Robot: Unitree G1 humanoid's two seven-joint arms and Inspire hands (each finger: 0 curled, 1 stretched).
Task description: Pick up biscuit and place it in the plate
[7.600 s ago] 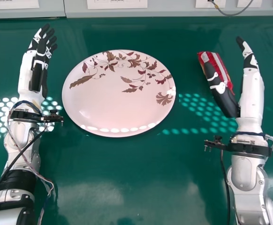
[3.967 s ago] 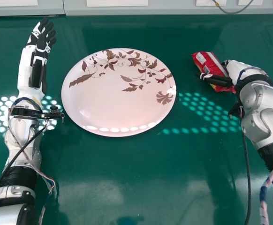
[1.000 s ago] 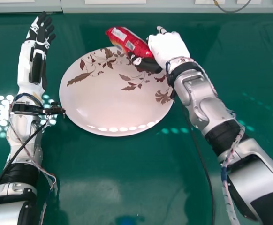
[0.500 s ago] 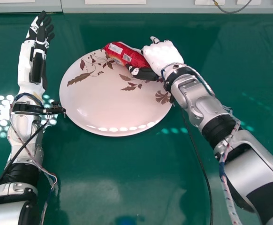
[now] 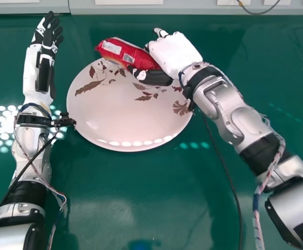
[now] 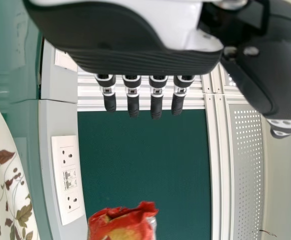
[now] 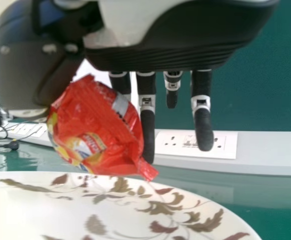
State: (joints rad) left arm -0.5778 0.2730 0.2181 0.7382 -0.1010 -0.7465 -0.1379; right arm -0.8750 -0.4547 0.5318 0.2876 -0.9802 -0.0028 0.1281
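My right hand [image 5: 176,56] is over the far right part of the plate [image 5: 125,114], its thumb and fingers closed round the red biscuit packet [image 5: 124,53]. The packet points left across the plate's far rim. In the right wrist view the hand [image 7: 160,55] has the biscuit packet [image 7: 98,127] between thumb and fingers, above the plate [image 7: 45,215]. My left hand [image 5: 46,47] stays left of the plate with straight fingers. In the left wrist view the left hand [image 6: 135,55] shows straight fingers, with the packet [image 6: 120,222] farther off and part of the plate [image 6: 5,185].
The green table [image 5: 125,198] lies under both arms. Along its far edge runs a grey strip with white socket panels [image 5: 128,2]. A black cable [image 5: 224,166] hangs beside the right forearm. The left wrist mount [image 5: 63,121] stands close to the plate's left rim.
The right hand first took hold of the packet at the right, then carried it left to the plate. Over the last half second both shifted slightly farther left. The left hand has barely moved.
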